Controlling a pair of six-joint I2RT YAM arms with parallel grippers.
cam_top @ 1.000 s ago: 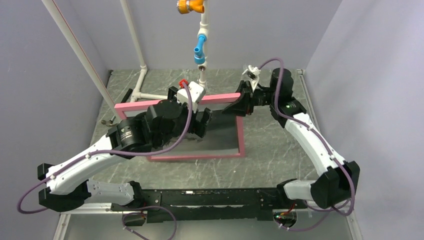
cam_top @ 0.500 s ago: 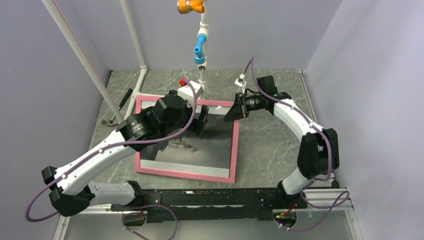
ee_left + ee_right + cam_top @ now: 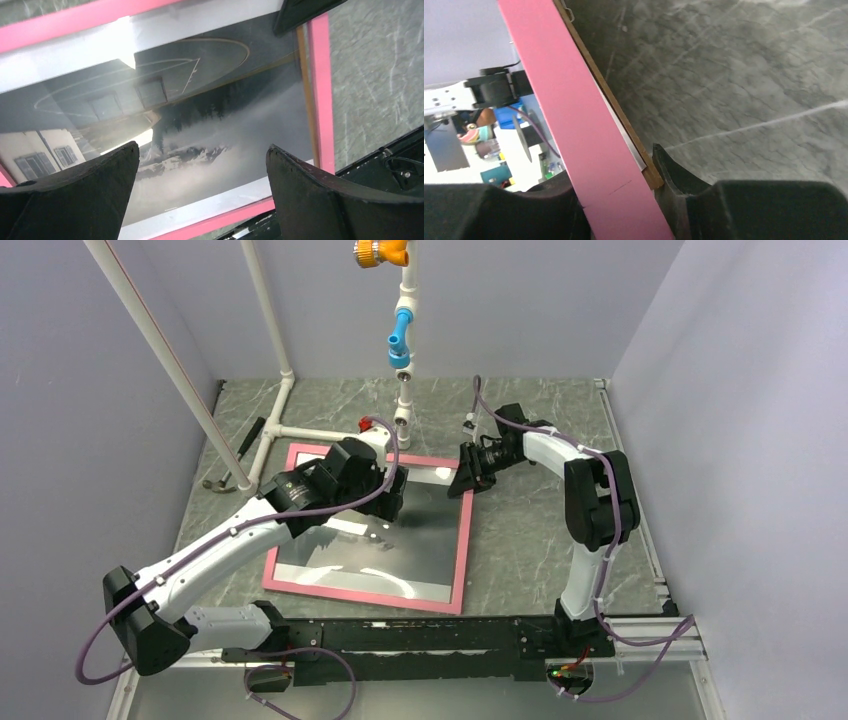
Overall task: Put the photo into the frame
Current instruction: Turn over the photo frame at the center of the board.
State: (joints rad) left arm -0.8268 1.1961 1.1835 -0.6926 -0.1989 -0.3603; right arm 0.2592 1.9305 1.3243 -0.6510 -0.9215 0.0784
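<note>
Frame — one, photo (one) inside

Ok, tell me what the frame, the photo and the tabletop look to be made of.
Frame: pink painted matte face over a tan layer at its edge, likely wood or fibreboard. Photo: paper print with a glossy look; bright glare and reflections lie across it. Tabletop: grey stone-look surface with white veins, possibly printed laminate.
</note>
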